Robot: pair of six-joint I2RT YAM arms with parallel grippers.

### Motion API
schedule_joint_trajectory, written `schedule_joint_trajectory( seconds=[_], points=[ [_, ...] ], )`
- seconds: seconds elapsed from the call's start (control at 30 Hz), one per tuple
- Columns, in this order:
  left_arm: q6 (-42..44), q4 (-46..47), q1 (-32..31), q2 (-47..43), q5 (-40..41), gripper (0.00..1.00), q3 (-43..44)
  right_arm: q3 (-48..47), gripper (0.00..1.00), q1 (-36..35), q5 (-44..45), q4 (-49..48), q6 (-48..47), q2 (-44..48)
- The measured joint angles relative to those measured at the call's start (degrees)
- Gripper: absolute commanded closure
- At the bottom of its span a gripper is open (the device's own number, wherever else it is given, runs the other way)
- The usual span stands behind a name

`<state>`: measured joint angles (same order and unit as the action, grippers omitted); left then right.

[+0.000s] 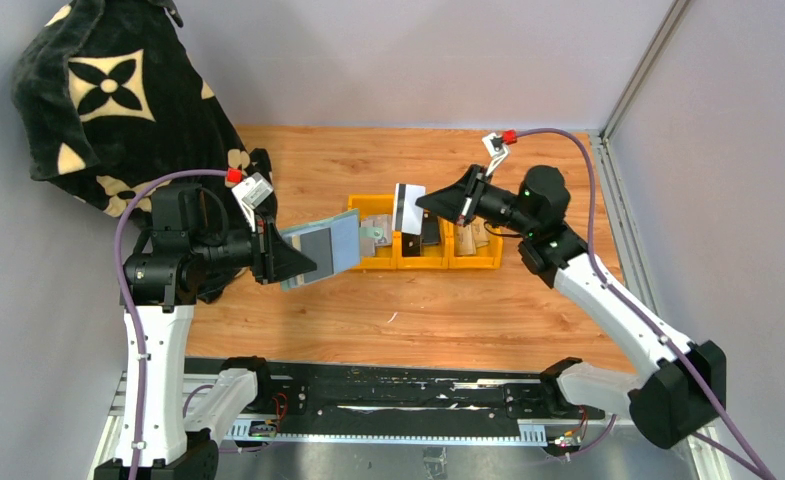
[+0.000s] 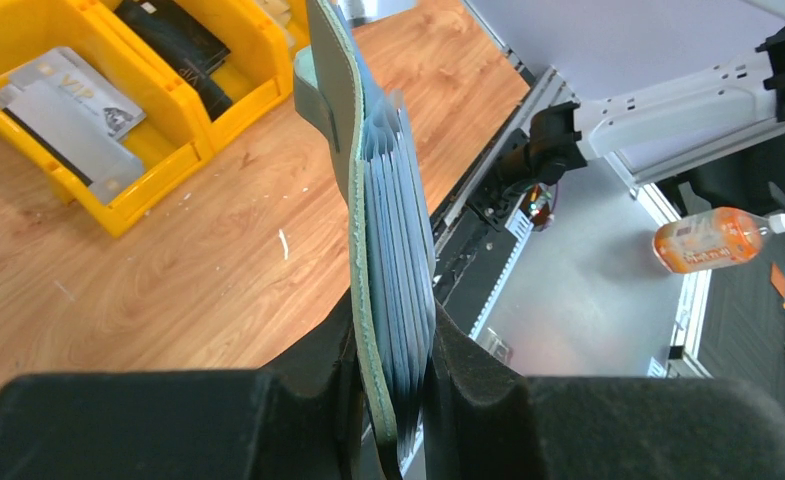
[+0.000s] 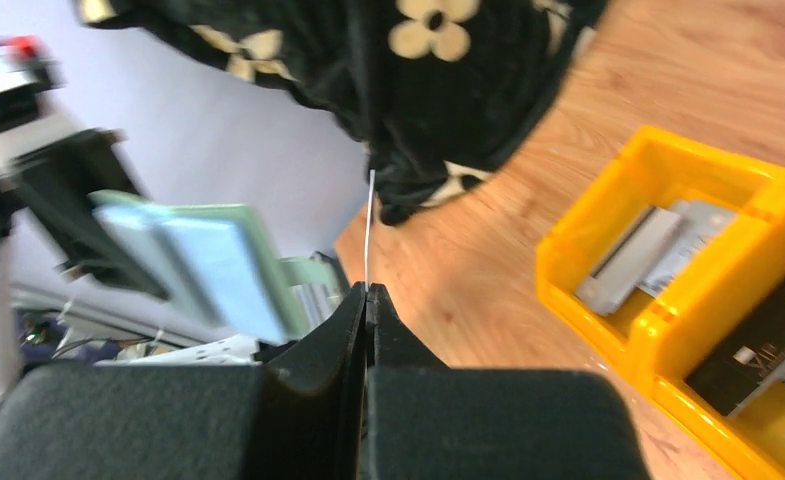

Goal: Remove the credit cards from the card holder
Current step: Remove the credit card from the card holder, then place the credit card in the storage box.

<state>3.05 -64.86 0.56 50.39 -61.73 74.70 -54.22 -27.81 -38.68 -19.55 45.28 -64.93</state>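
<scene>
Sage card holder (image 1: pixel 323 252) open, aloft; whitish striped credit card (image 1: pixel 408 207) upright, apart.

- I see a yellow three-compartment bin (image 1: pixel 423 264) on the wooden surface (image 1: pixel 388 315).
- Black flower-patterned cloth (image 1: pixel 118 110) heaped far left.
- Orange bottle (image 2: pixel 713 241) lying off the surface.

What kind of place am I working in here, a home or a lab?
Most likely a lab test cell: a wood-top bench boxed in by plain grey panels on an aluminium frame, with yellow sorting bins laid out.

Matt card holder (image 1: pixel 323 250), wooden table (image 1: pixel 368 310), plastic bins (image 1: pixel 408 263)
</scene>
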Motion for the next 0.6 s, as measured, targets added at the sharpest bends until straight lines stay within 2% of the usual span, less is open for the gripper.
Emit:
schedule_joint_trajectory(
  seconds=[0.23, 0.43, 0.6],
  points=[
    [0.2, 0.0, 0.0, -0.7, 0.9, 0.86, 0.6, -7.9, 1.00, -2.0, 7.5, 7.7, -6.7, -19.5],
    [-0.1, 0.0, 0.0, -1.7, -1.7, 0.88, 0.6, -23.0, 1.00, -7.4, 14.7, 14.0, -10.6, -39.8],
    [-0.1, 0.0, 0.0, -2.2, -3.0, 0.89, 0.6, -29.7, 1.00, -9.7, 18.7, 16.0, -10.9, -48.5]
  ],
)
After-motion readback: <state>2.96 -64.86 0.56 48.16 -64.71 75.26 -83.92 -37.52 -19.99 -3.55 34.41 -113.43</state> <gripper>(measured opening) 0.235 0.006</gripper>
